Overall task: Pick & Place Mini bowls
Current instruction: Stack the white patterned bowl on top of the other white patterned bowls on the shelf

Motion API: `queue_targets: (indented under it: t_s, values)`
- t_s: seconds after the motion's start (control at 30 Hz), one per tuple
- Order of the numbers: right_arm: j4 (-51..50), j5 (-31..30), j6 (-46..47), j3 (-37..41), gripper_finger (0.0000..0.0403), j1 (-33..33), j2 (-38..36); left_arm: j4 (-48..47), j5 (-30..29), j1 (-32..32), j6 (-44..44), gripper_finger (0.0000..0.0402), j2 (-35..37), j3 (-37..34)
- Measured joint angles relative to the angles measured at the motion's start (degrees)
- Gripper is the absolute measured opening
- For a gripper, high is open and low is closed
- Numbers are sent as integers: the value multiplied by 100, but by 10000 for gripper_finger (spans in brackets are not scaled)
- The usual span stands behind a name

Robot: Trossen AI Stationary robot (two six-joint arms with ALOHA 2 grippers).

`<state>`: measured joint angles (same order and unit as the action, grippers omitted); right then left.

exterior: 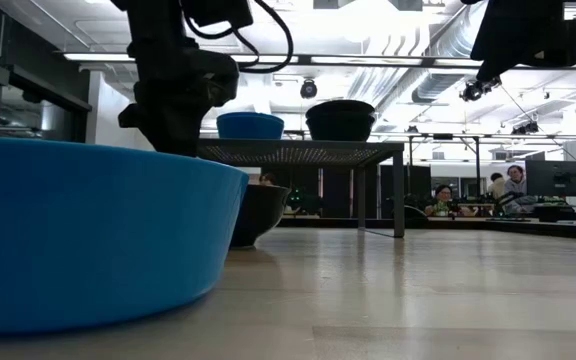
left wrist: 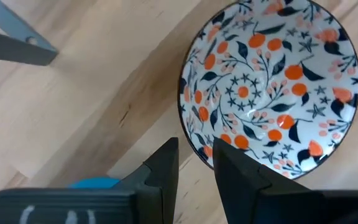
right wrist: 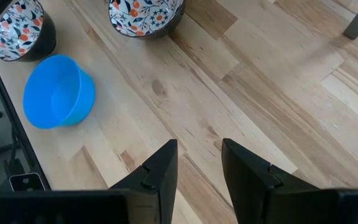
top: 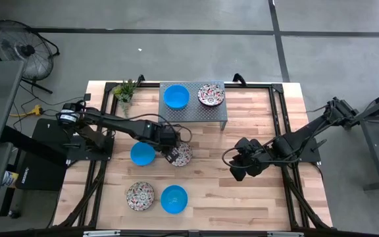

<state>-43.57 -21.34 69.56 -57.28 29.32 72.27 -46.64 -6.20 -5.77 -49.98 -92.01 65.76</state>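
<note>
Bowls lie in three places: a blue bowl (top: 176,97) and a patterned bowl (top: 210,94) on the grey rack (top: 193,114), another blue and patterned pair near the table's front edge, and a blue and a floral bowl (left wrist: 270,84) mid-table. The left gripper (left wrist: 195,163) hangs over that floral bowl's rim, fingers slightly parted, gripping nothing. The right gripper (right wrist: 199,163) hovers slightly open above bare wood.

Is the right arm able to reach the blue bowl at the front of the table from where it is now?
Probably yes. The right gripper is only slightly open above bare wood, and nothing stands between it and the blue bowl. The left gripper is busy farther back at a floral bowl.
</note>
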Motion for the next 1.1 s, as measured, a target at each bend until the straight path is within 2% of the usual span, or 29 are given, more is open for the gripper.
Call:
queue_targets:
  t_s: [0.23,0.5,0.67,0.87,0.97,1.1]
  values:
    - [17,-40,9,0,113,0,0,129,-98,-29,-452,96,-263,1]
    - [40,-14,4,0,113,0,0,349,208,-34,-439,96,-700,4]
    - [55,6,-24,0,113,0,0,370,447,-36,-266,96,-771,9]
    - [27,7,-61,0,113,0,0,564,461,-67,-165,95,-761,2]
    - [11,28,-133,0,113,0,0,697,545,-63,-85,82,-761,2]
    - [37,41,-369,0,113,0,6,1020,673,-99,34,34,-759,2]
